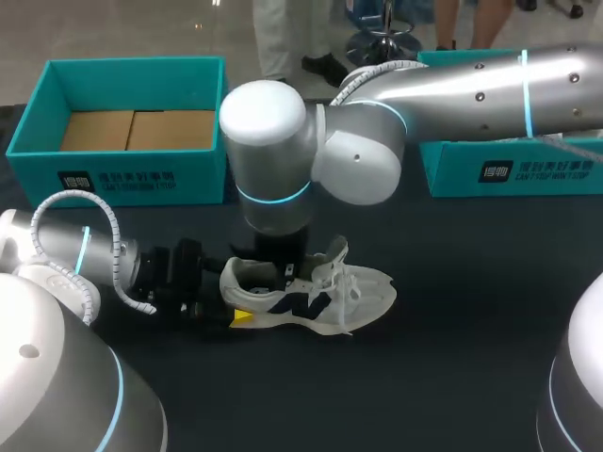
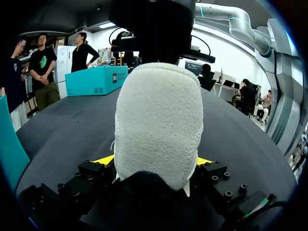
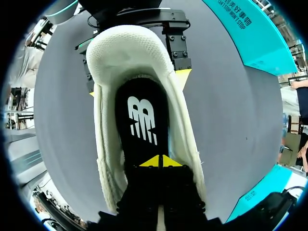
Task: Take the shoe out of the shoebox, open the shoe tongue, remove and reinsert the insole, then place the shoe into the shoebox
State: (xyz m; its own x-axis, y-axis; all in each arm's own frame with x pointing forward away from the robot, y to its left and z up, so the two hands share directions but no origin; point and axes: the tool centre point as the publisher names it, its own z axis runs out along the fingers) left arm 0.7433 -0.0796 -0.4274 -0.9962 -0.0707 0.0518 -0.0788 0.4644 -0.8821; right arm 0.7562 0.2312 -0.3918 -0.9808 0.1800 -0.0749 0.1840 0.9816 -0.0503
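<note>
My silver left arm (image 1: pixel 57 252) and right arm (image 1: pixel 471 94), round joints ringed in cyan light, white ribbed cable (image 1: pixel 111 226) on the left, black screw-studded left pincer (image 2: pixel 154 160) and right pincer (image 3: pixel 160 161), yellow-tipped.

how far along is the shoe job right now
Done: the shoe is out of the shoebox, on the table, its opening wide. In hand: the left gripper clamps the heel while the right gripper has its shut tips on the insole inside. Left: returning the shoe to the shoebox; whether the insole already came out, I cannot tell.
</note>
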